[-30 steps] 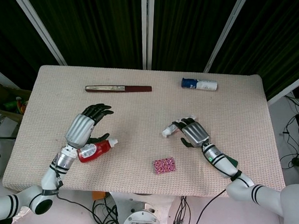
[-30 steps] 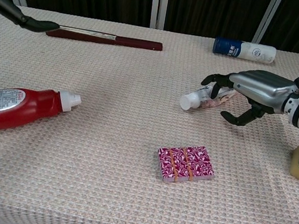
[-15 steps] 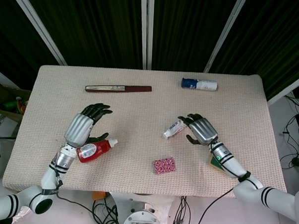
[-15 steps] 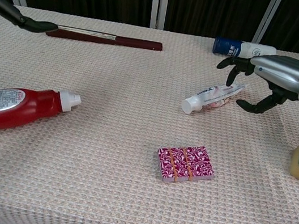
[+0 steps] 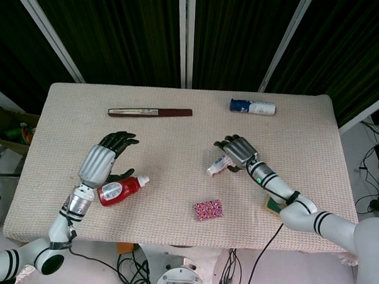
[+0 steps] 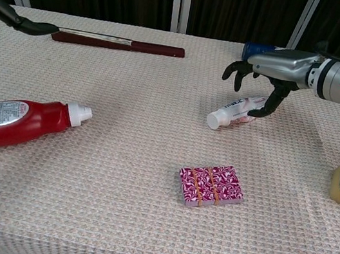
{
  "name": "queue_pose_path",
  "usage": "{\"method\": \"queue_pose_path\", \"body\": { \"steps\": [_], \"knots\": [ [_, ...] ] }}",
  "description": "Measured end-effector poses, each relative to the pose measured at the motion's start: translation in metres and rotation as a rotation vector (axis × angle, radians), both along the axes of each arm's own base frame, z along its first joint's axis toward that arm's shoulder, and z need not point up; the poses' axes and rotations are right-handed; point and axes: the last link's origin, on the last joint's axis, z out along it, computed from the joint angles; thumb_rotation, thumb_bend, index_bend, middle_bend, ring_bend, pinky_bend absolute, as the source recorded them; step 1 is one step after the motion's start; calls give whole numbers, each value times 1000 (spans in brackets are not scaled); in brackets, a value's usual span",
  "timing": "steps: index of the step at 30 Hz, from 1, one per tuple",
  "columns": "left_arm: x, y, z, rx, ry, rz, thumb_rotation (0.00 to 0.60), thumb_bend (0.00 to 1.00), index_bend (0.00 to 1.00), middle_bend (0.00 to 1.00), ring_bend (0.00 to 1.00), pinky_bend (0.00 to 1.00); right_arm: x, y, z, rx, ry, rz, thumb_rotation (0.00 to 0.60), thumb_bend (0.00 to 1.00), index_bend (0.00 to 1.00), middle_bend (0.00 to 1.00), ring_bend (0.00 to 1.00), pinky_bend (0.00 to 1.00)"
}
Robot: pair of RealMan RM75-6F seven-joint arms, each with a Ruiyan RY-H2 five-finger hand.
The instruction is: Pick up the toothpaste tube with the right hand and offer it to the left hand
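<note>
Spread across the frame: a table (image 5: 174,198) under a beige waffle-weave cloth. At nine o'clock, the left hand (image 5: 100,161), raised, fingers apart, holding nothing. Just under it, a red squeeze bottle (image 6: 21,121) on its side, white cap on, contents unseen. At three o'clock, the right hand (image 6: 273,65), fingers curved and spread, empty, thumb touching the toothpaste tube (image 6: 236,111). Tube flat on the cloth right of centre, cap toward seven o'clock. At one o'clock, a blue-and-white container (image 5: 252,107) lying flat, closed.
</note>
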Motion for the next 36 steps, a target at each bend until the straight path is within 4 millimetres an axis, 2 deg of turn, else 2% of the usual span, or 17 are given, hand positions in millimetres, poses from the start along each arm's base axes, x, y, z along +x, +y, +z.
{"method": "queue_pose_path", "body": {
  "steps": [5,8,10,21,27,31,36],
  "knots": [
    [-4,-1,2,1,-2,20,600,206,229,172,139,199,-9,-1,-7,11,49,0,600,244,325,379,165,237],
    [-4,-1,2,5,-4,19,600,206,227,172,139,199,-11,-1,-7,0,41,7,600,275,431,412,224,265],
    [-4,0,1,5,-3,18,600,205,224,172,139,199,-12,-1,-6,-14,28,15,600,287,467,435,244,275],
    [-4,2,-4,-6,4,22,600,206,217,171,139,199,-29,-1,-2,-44,-3,10,600,299,480,468,275,296],
    [-6,2,-3,-4,6,29,600,206,216,168,139,198,-37,3,-2,-62,-15,13,600,320,553,542,341,353],
    [-6,2,-3,-4,7,28,600,205,215,167,139,198,-40,4,-3,-78,-30,18,600,336,636,612,405,415],
    [-6,1,-3,-5,11,27,600,206,210,165,139,198,-40,6,-4,-104,-78,25,600,414,743,685,482,506]
  ]
}}
